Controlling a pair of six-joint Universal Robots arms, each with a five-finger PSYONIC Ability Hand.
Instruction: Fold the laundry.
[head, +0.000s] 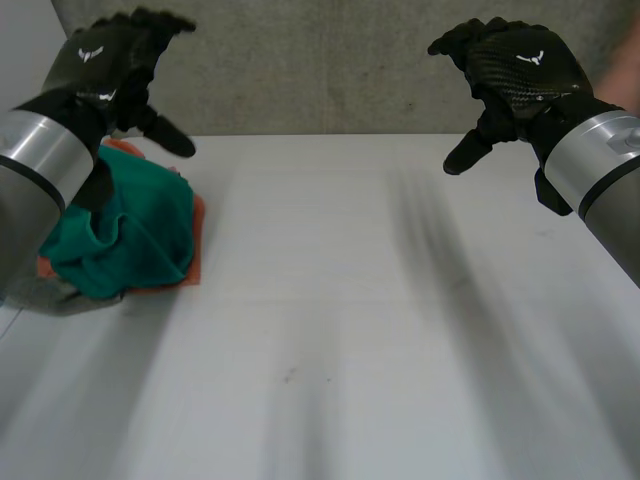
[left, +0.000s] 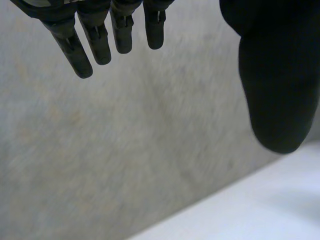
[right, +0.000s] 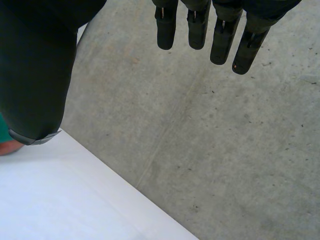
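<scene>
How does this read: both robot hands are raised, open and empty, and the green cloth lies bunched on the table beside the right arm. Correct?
Wrong side: the green cloth lies bunched beside the left arm, as the head view shows. The rest holds: left robot hand and right robot hand are raised, open and empty, the cloth on the table.

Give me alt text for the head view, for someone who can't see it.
The left hand and right hand hover open and empty above a white table. A crumpled green cloth lies on an orange cloth at the table's left side, close to the left hand.
</scene>
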